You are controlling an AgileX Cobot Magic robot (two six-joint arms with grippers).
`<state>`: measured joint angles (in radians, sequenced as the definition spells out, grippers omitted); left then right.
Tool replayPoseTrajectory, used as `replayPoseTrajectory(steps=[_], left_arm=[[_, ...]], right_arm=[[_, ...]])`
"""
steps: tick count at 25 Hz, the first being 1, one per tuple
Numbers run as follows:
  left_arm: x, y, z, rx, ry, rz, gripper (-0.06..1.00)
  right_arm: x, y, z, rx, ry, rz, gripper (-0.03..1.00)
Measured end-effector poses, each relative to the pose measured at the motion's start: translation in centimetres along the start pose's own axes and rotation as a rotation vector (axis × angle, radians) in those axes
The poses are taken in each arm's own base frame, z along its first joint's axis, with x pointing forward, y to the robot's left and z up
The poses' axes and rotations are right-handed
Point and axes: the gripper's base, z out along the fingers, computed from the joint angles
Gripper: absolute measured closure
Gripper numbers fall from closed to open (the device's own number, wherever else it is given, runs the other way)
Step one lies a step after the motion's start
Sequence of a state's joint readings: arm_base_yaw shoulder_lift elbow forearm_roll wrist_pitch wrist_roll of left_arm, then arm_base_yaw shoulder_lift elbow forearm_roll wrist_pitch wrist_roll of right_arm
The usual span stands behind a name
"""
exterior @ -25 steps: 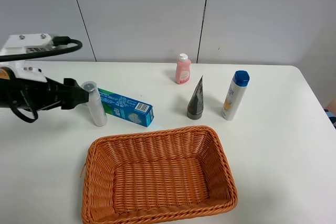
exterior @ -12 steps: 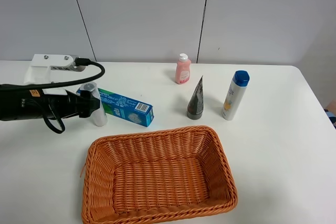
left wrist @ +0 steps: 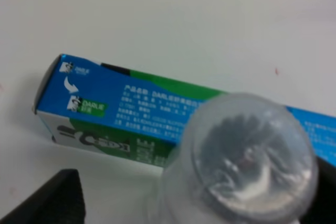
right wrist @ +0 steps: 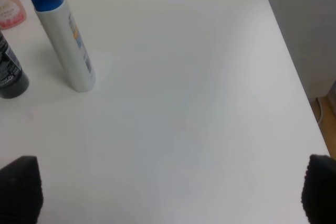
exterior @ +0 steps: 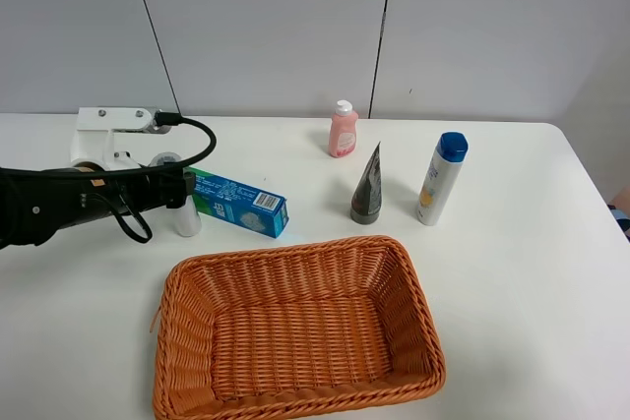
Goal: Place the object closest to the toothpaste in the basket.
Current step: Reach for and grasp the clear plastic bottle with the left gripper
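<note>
Exterior high: over the last second the left gripper (exterior: 183, 188) has slid in from well short of the toothpaste box (exterior: 239, 202) to its left end; it now reaches the small bottle (exterior: 186, 221) standing just beside that end; this is the nearest thing to the box, so a grasp looks imminent; the woven wicker basket (exterior: 285, 254) lies near the box, in front of it.

Left wrist: the bottle's clear, glossy domed cap sits before the printed blue-green carton; jaws apart, one dark finger (left wrist: 50, 200) clear of the bottle.

Right wrist: the right gripper (right wrist: 169, 190), jaws wide apart and empty, hangs over the smooth white table (right wrist: 184, 77), far from the box.
</note>
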<state>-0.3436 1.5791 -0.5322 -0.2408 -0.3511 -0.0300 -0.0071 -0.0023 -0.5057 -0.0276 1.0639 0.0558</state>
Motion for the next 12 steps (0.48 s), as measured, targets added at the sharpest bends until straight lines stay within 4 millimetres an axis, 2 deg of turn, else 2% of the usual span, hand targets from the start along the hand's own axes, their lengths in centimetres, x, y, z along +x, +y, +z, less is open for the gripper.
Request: replayPoseTrajectory(steps=[12], left_arm=[[0.20,0.22,1.21,-0.012,-0.063,-0.037,0.18]], right_arm=[[0.00,0.00,0.00,0.000,0.000,0.000,-0.03]])
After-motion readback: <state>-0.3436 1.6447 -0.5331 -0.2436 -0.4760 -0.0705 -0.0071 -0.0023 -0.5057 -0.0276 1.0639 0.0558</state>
